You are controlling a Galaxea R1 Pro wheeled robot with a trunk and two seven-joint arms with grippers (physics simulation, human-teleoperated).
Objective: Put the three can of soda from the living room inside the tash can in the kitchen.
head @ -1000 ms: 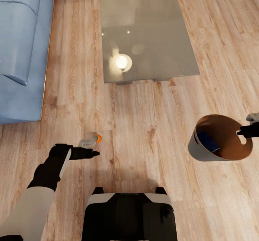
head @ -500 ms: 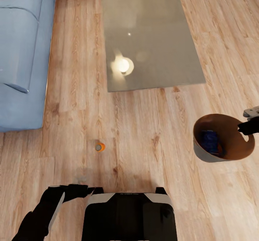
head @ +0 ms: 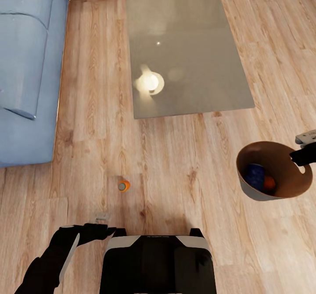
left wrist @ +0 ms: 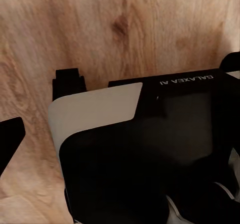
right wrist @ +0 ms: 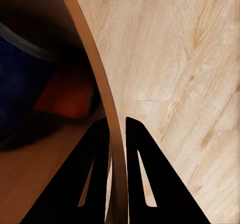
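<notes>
Fingers [right wrist: 116,134] pinch bin wall [right wrist: 95,68]; head view: orange can [head: 123,185] on floor.

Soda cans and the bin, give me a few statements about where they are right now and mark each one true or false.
1. An orange can lies on the wood floor. True.
2. The bin stands on the glass table. False: the right pincer holds it by the rim, with one finger inside the wall and one outside.
3. The bin holds a blue can and another orange can. True.
4. The left pincer is gripping the floor can. False: it sits apart from that can, near the robot's base.
5. A can rests on the sofa. False: none is seen there.
</notes>
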